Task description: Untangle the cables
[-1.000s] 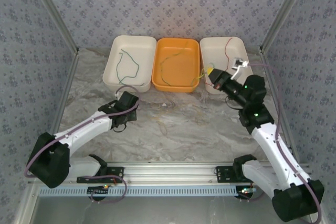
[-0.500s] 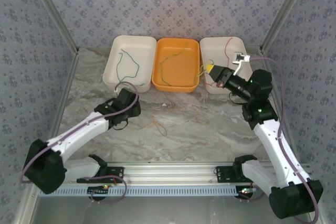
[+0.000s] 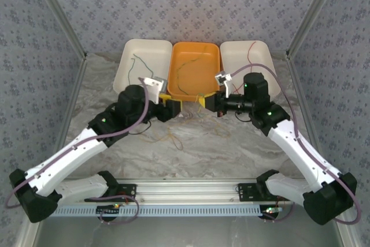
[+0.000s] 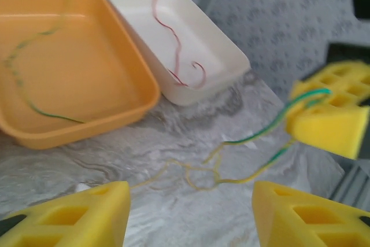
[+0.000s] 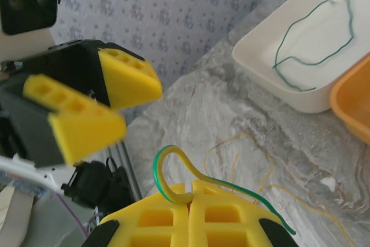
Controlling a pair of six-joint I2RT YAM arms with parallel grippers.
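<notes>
My right gripper (image 3: pixel 204 100) (image 5: pixel 191 199) is shut on a yellow-green cable (image 5: pixel 166 173), which loops up out of its pads and hangs free above the table. The same cable (image 4: pixel 272 130) hangs from those yellow fingers (image 4: pixel 326 121) in the left wrist view. My left gripper (image 3: pixel 172 103) (image 4: pixel 191 218) is open and faces the right one, a short gap away, with nothing between its fingers. A thin yellow wire (image 3: pixel 169 137) (image 4: pixel 202 173) lies tangled on the table below. A dark green cable (image 3: pixel 140 67) (image 5: pixel 312 44), another yellow-green one (image 3: pixel 185 69) and a red one (image 3: pixel 252 50) (image 4: pixel 173 44) lie in trays.
Three trays stand side by side at the back: a white tray (image 3: pixel 124 79) on the left, an orange tray (image 3: pixel 199 50) in the middle, a white tray (image 3: pixel 231 56) on the right. Both grippers hover just in front of the orange tray. Aluminium rails edge the marble table (image 3: pixel 231 143).
The right gripper has swung left from the right white tray to the front of the orange tray, carrying the yellow-green cable. The left gripper has risen and moved right to face it.
</notes>
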